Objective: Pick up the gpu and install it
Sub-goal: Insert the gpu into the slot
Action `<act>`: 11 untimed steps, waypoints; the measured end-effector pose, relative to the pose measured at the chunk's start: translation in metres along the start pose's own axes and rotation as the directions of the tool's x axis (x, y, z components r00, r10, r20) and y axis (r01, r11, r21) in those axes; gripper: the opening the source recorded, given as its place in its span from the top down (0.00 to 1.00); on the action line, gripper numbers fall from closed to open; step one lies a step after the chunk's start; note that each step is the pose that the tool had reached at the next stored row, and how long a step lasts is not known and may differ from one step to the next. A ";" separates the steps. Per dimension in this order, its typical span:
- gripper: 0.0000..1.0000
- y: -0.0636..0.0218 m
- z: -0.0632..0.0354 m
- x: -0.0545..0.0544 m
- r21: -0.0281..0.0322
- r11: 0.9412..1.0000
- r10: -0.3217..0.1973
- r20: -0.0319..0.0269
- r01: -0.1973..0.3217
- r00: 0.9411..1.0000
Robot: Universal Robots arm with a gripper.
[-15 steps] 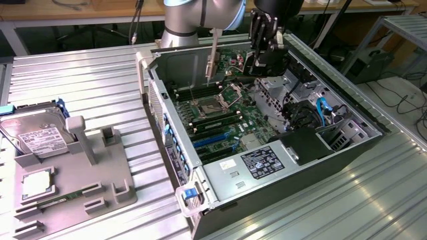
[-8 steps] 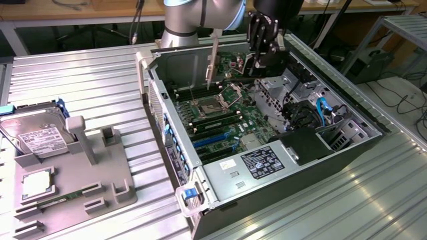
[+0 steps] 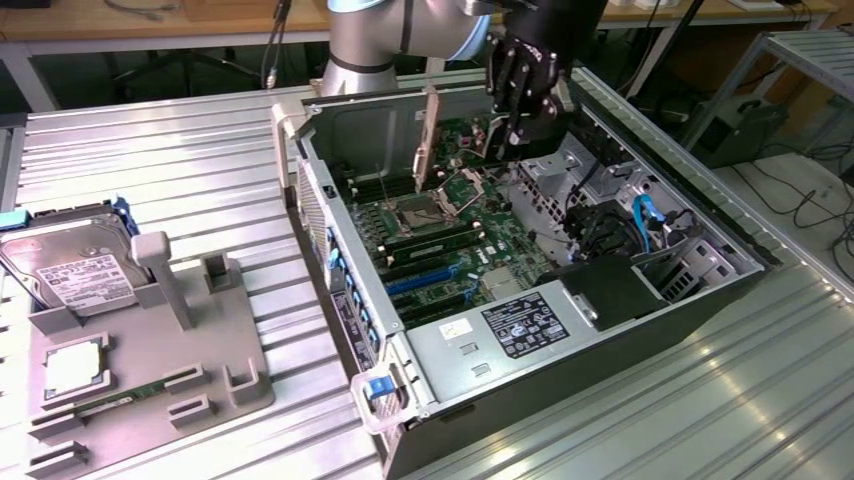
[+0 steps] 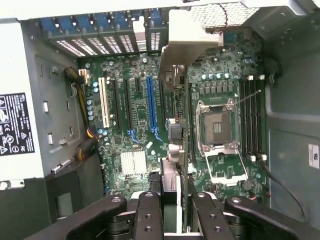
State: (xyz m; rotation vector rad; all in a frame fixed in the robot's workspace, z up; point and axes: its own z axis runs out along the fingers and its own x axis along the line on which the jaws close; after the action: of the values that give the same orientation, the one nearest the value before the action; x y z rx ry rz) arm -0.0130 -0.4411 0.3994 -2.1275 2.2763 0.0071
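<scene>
My gripper (image 3: 518,118) hangs over the open computer case (image 3: 694,300), above the motherboard's far end. It is shut on the gpu (image 4: 186,150), a thin black card that the wrist view shows edge-on, running from between my fingertips (image 4: 176,202) out to its silver bracket (image 4: 192,42). The card hovers above the board, between the blue expansion slot (image 4: 151,102) and the CPU socket (image 4: 217,127), clear of both. In the exterior view the bracket (image 3: 429,140) stands upright towards the exterior view's left of the gripper.
A grey parts fixture (image 3: 200,350) on the exterior view's left holds a silver hard drive (image 3: 67,265), a processor (image 3: 74,365) and a green memory stick (image 3: 120,397). The case walls, drive cage (image 3: 627,240) and cables surround the board.
</scene>
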 end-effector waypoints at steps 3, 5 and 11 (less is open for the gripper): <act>0.72 0.0002 0.0039 0.000 -0.001 1.000 -0.027 0.002 0.027 1.000; 0.72 0.0006 0.0066 0.000 -0.001 1.000 -0.027 0.002 0.027 1.000; 0.72 0.0034 0.0159 -0.003 -0.003 0.999 -0.039 0.002 0.039 0.999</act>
State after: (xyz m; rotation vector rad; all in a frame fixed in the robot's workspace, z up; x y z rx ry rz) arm -0.0160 -0.4380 0.3835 -2.1722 2.2342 0.0121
